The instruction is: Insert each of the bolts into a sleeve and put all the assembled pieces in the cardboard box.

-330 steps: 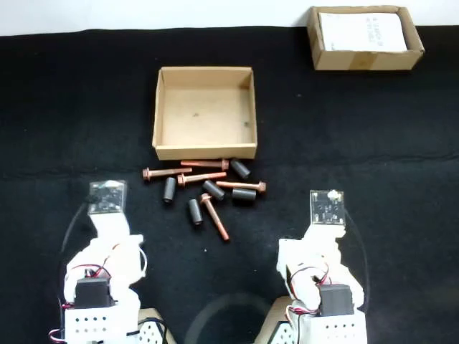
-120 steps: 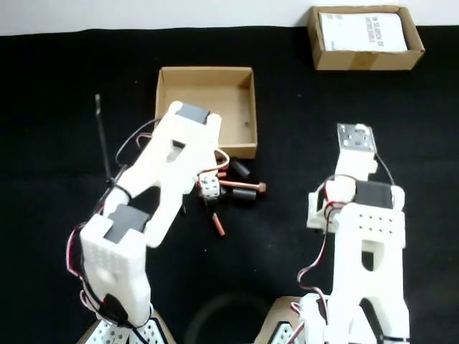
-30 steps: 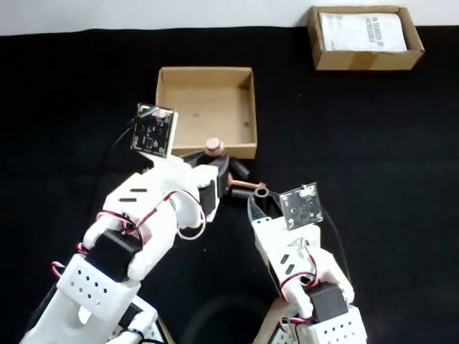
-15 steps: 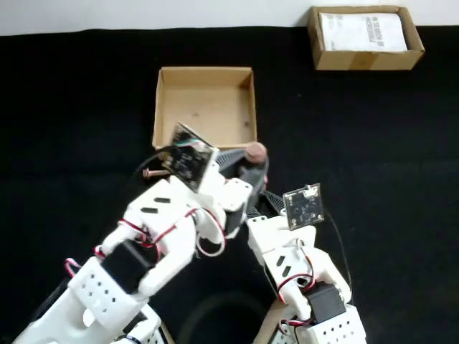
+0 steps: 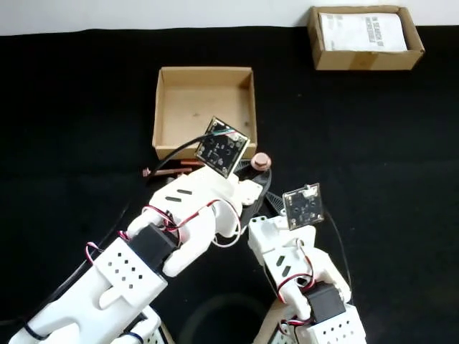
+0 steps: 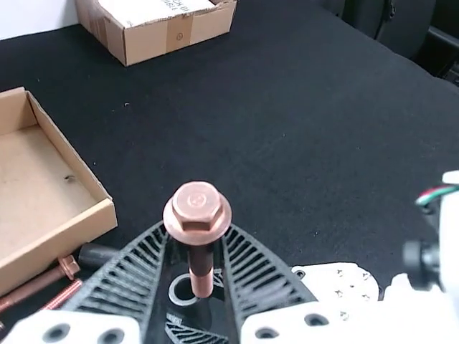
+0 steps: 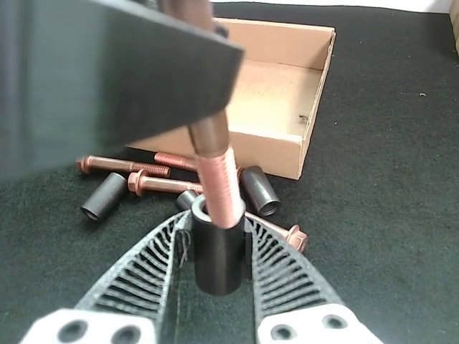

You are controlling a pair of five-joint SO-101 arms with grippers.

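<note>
The left gripper (image 6: 195, 240) grips the bolt (image 6: 197, 209) upright, head up, its threaded tip at the mouth of the upright sleeve (image 7: 217, 261) clamped in the right gripper (image 7: 215, 231), seemingly slightly off-centre; the box (image 5: 204, 115) lies at 11 o'clock.

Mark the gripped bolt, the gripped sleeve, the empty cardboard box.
bolt (image 6: 197, 206), left wrist view, hexagonal head.
sleeve (image 7: 219, 259), right wrist view, outer side wall.
empty cardboard box (image 5: 204, 107), high view, bare floor.
</note>
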